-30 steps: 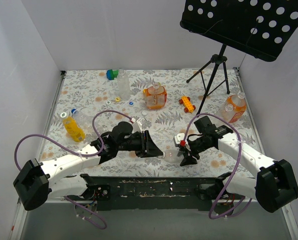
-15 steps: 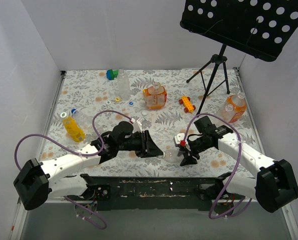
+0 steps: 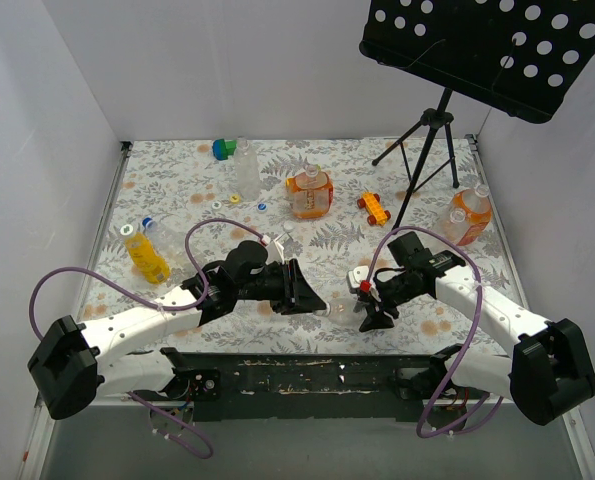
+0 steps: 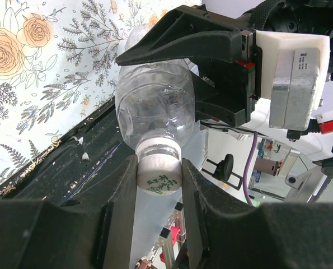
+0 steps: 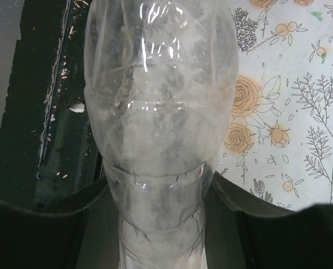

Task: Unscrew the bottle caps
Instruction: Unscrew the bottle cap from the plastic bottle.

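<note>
A colourless bottle (image 3: 344, 311) is held tilted, cap end higher, above the table's near edge, between my two grippers. My left gripper (image 4: 159, 178) is shut on its white bottle cap (image 4: 159, 172), which has green print on top; one finger presses each side of it. My right gripper (image 5: 160, 224) is shut on the bottle's body (image 5: 160, 112), and its black jaws also show in the left wrist view round the bottle (image 4: 154, 106). From above, the left gripper (image 3: 320, 304) and right gripper (image 3: 365, 314) face each other.
Further back stand a tall clear bottle (image 3: 246, 170), a squat orange bottle (image 3: 309, 193) and an orange bottle (image 3: 467, 215) at the right. A yellow bottle (image 3: 145, 255) stands at the left. Loose caps (image 3: 263, 207), a toy car (image 3: 373, 208), a block (image 3: 223, 149) and a tripod (image 3: 427, 150) are also there.
The left wrist has not shifted. Both grips and the bottle stay as they were.
</note>
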Controlling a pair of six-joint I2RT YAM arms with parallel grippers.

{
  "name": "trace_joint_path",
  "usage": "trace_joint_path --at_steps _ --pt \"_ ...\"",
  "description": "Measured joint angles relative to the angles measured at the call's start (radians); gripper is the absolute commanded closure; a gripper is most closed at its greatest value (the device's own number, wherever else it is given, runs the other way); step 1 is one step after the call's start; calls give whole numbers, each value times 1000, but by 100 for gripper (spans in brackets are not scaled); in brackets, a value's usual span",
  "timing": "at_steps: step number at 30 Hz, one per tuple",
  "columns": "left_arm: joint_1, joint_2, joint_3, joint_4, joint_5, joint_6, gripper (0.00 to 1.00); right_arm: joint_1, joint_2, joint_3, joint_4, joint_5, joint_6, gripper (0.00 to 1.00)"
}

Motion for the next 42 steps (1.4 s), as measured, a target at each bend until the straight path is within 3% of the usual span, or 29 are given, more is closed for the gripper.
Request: trace_joint_path --at_steps 9,16,20,32,37,42 --pt "0 -3 7 -28 -3 29 36 -5 1 -1 -8 33 2 94" --pt "6 -47 30 -75 -26 98 13 -8 1 -2 -10 58 2 94" --pt "6 -101 47 -114 -45 228 2 -8 1 -2 -10 62 2 94" --pt "7 -356 0 -104 -34 960 2 -8 0 -2 -10 62 2 94" --pt "7 -360 -63 -62 14 1169 2 -8 0 -2 -10 62 2 94" --pt "7 -323 -72 -34 64 1262 2 -7 0 -2 -10 62 1 94"
